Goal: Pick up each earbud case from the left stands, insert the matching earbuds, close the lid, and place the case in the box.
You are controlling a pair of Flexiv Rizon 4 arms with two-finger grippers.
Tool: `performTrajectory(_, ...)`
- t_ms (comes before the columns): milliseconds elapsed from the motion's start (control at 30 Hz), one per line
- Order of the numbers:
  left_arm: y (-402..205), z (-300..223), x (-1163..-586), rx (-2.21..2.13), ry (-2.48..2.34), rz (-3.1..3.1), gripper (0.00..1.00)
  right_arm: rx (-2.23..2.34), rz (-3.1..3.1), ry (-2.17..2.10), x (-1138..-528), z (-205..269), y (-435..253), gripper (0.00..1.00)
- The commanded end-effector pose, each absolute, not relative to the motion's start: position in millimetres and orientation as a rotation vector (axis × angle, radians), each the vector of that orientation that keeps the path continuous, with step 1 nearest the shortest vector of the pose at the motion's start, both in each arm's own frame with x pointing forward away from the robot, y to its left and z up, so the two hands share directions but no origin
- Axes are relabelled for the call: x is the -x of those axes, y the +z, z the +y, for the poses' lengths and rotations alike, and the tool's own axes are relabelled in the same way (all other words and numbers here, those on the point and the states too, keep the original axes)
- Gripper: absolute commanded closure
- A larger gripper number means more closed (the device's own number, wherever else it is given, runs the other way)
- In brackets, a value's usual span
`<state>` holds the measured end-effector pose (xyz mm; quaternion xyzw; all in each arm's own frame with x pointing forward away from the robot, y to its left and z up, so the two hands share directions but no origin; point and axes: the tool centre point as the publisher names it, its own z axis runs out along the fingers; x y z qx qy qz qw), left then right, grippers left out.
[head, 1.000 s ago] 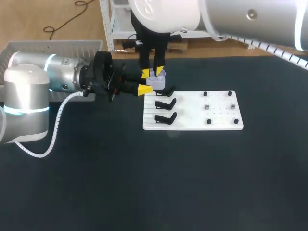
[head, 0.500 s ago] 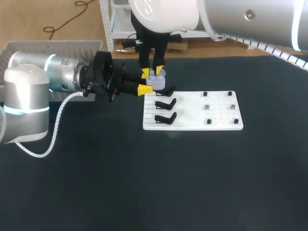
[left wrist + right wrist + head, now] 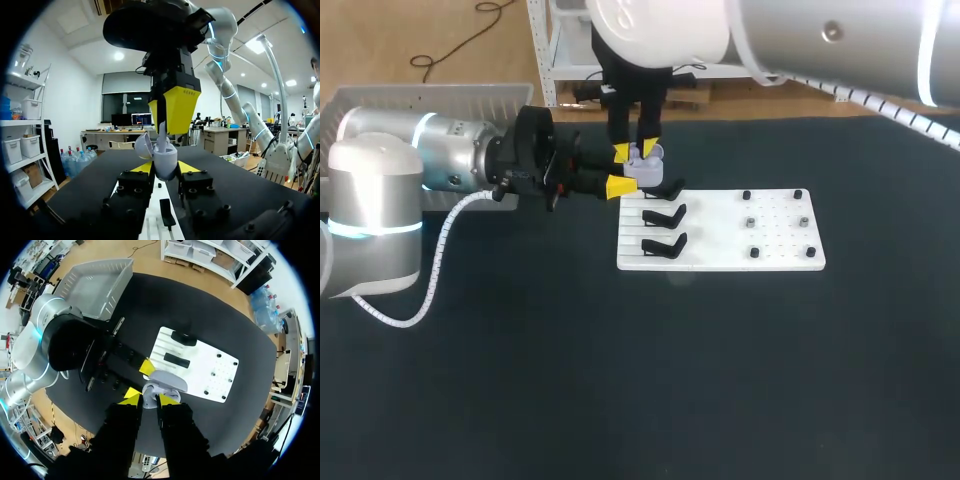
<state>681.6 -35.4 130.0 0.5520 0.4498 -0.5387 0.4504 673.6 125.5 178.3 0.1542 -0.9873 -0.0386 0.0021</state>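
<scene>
While the left gripper (image 3: 165, 167) has its fingers clamped on the open earbud case (image 3: 165, 162) above the white stand board (image 3: 770, 240), the right gripper (image 3: 150, 399) reaches down, fingers pinching an earbud (image 3: 161, 142) at the case's mouth.

The black table (image 3: 620, 380) carries one white board (image 3: 720, 242), right of centre. The board is fitted with three black stands (image 3: 665, 215) and six small pegs (image 3: 751, 222).
</scene>
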Motion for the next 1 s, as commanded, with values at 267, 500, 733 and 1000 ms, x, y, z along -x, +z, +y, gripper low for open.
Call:
performTrajectory(267, 130, -35, -680, -1.362, -1.326, 1.112, 1.00, -0.491, -3.096, -0.126, -673, 127, 173, 1.00)
performTrajectory(500, 130, -35, -680, -1.362, -1.326, 1.112, 1.00, -0.501, -3.090, -0.115, -673, 127, 169, 0.74)
performTrajectory(733, 130, -35, -680, -1.362, -1.326, 1.112, 1.00, -0.525, -3.104, -0.100, -666, 126, 179, 0.00)
performTrajectory(1000, 130, -35, -680, -1.362, -1.326, 1.112, 1.00, -0.549, -3.191, -0.204, -659, 128, 219, 0.00)
